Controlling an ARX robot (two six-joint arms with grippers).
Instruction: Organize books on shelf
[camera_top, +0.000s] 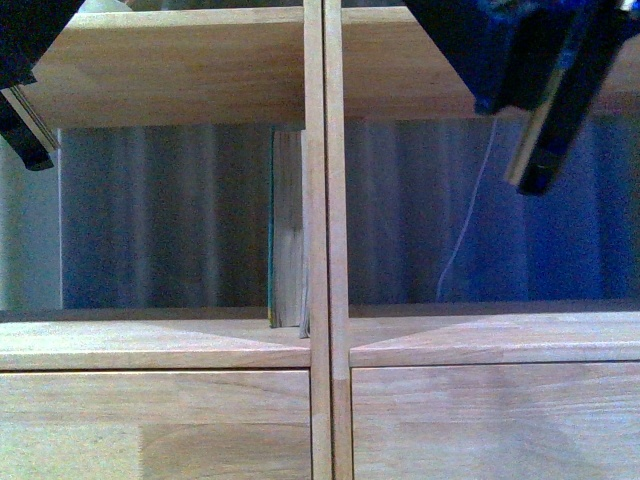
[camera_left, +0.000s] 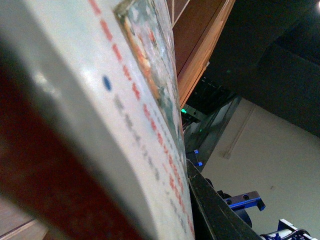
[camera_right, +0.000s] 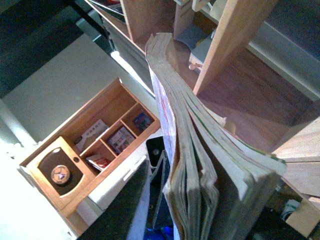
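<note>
Standing upright against the shelf's (camera_top: 180, 345) middle divider (camera_top: 325, 200) is the teal book (camera_top: 287, 230). The left gripper (camera_top: 25, 125) clamps a pale-covered book (camera_left: 100, 100), and the right gripper (camera_top: 520, 150) clamps a floppy softcover (camera_right: 200, 165).

Wooden divided box (camera_right: 75, 120): cells hold small printed packs; one cell holds a dark pad (camera_right: 47, 162) bearing a round disc (camera_right: 60, 175). White cord (camera_top: 468, 215) hangs against a ribbed blue backdrop (camera_top: 160, 210).

Up front, both hands ran off the top edge, the left hand (camera_top: 28, 130) in one corner, the right hand (camera_top: 530, 165) in the other, and their grip could not be made out. The pale-covered book (camera_left: 100, 100) filled the left wrist view, its print too blurred to read. The teal book (camera_top: 287, 230) stood edge-on, its cover unseen.
</note>
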